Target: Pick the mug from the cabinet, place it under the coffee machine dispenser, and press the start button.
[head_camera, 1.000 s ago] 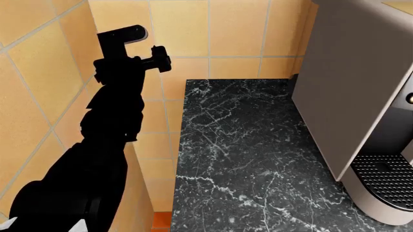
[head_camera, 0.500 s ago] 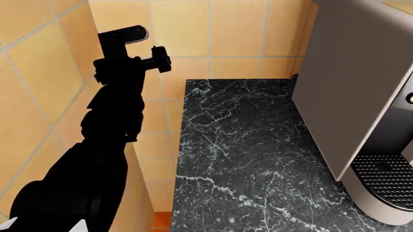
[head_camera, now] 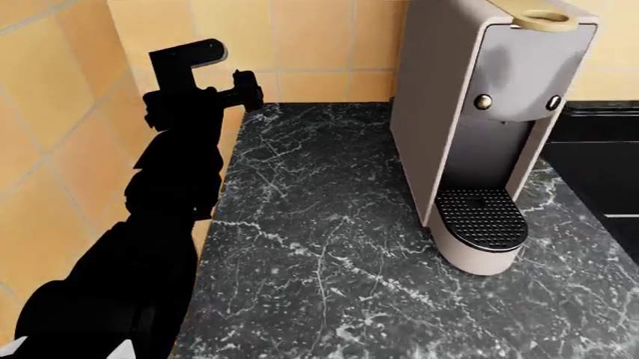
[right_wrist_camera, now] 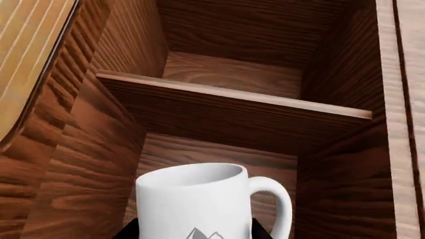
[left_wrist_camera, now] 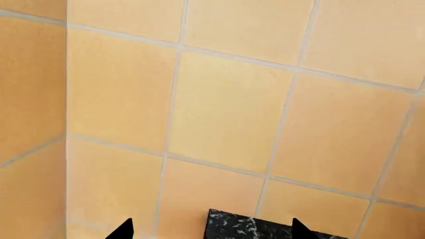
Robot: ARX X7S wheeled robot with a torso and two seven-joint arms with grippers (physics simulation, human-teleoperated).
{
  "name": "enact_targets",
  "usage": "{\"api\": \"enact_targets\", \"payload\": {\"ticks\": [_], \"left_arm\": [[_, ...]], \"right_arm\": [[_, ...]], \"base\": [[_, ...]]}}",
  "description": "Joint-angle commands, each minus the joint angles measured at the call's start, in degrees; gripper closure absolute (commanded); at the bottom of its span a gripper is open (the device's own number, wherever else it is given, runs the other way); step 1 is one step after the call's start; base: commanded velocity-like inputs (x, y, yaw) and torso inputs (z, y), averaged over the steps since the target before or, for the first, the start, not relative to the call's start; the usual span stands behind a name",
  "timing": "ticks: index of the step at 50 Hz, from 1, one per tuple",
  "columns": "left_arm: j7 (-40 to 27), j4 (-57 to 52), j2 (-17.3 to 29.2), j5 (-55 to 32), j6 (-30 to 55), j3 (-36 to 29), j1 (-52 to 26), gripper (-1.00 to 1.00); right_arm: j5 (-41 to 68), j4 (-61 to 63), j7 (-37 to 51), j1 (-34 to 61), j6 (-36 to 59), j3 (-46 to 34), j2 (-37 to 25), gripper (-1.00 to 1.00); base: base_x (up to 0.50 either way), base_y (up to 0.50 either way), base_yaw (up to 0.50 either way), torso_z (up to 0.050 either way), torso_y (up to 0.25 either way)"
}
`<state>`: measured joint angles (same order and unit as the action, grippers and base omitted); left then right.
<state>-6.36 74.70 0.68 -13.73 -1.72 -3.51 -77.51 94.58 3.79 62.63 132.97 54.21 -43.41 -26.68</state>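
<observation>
The white mug (right_wrist_camera: 192,199), its handle (right_wrist_camera: 277,204) out to one side and a grey mountain logo on its side, is held upright in front of the wooden cabinet (right_wrist_camera: 86,164). My right gripper (right_wrist_camera: 192,232) is shut on it, with a black fingertip against each side of the body. The silver-grey coffee machine (head_camera: 450,112) stands on the black marble counter (head_camera: 319,247), and nothing is on its black drip tray (head_camera: 481,217). Two round buttons (head_camera: 483,102) sit on its head. My left gripper (left_wrist_camera: 211,233) is open and empty, facing the tiled wall beyond the counter's corner.
A cabinet shelf (right_wrist_camera: 232,99) runs above and behind the mug. Orange tiled wall (head_camera: 60,112) borders the counter at the left and back. A black sink (head_camera: 599,149) sits to the right of the machine. My left arm (head_camera: 170,187) hangs over the counter's left edge.
The head view has swung right: the coffee machine, earlier cut off at the right edge, now shows whole near the middle. The left arm keeps its pose.
</observation>
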Motion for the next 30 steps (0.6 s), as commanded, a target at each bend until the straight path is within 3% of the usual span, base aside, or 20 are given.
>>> {"api": "enact_targets", "payload": {"ticks": [1, 17, 30], "left_arm": [[0.36, 0.00, 0.07, -0.78, -0.49, 0.56, 0.01, -1.00], [0.19, -0.02, 0.07, -0.52, -0.41, 0.27, 0.07, -1.00], [0.25, -0.32, 0.08, -0.72, -0.28, -0.28, 0.20, -1.00]], "right_arm": [[-0.24, 1.23, -0.16, -0.50, 2.51, 2.10, 0.71, 1.00], [0.02, 4.51, -0.28, -3.68, 2.91, 2.70, 0.01, 1.00], [3.50, 11.83, 1.92, -10.15, 0.97, 4.26, -2.30, 1.00]], "base": [[-0.50, -0.42, 0.00, 0.000, 0.000], [-0.47, -0.47, 0.00, 0.000, 0.000], [-0.01, -0.08, 0.00, 0.000, 0.000]]}}
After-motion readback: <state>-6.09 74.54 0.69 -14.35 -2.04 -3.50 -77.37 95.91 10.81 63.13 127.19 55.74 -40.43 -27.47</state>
